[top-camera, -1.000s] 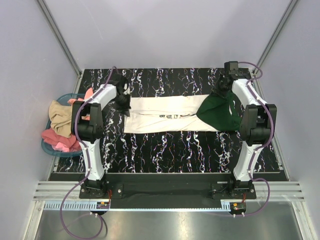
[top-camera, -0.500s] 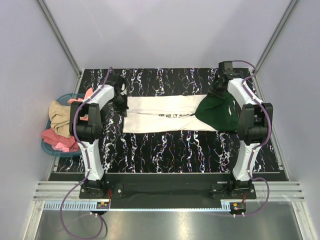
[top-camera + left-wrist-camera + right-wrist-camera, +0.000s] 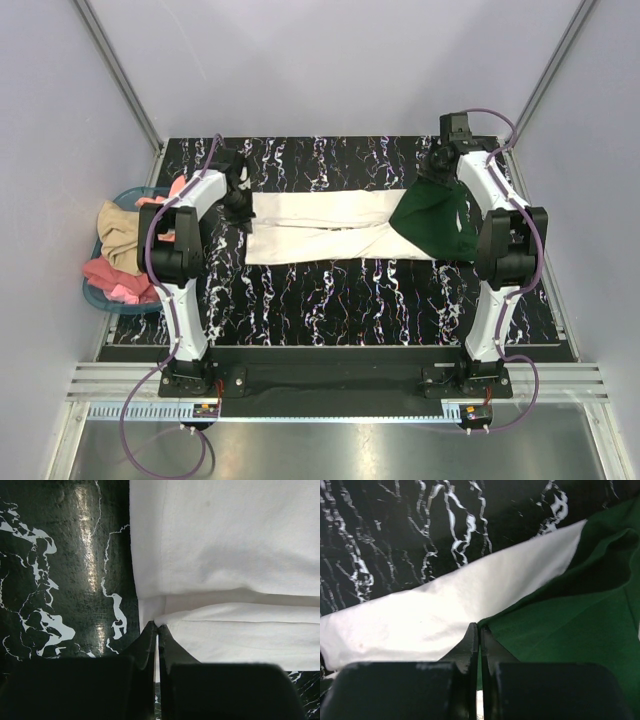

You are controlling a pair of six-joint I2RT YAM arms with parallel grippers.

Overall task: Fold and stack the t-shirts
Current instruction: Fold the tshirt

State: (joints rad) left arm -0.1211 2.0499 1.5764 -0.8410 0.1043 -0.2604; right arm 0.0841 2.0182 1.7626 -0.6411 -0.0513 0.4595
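Both left hand [image 3: 158,626] and right hand [image 3: 479,625] pinch t-shirts [image 3: 320,215] [image 3: 440,220].

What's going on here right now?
The right arm is working the green shirt and the left arm the white shirt, which lies as a long folded band across the table. The left gripper is shut on its left end. The right gripper is shut at the other end, where the green shirt lies loosely over the white one; it pinches the green one. The green shirt is not yet folded.
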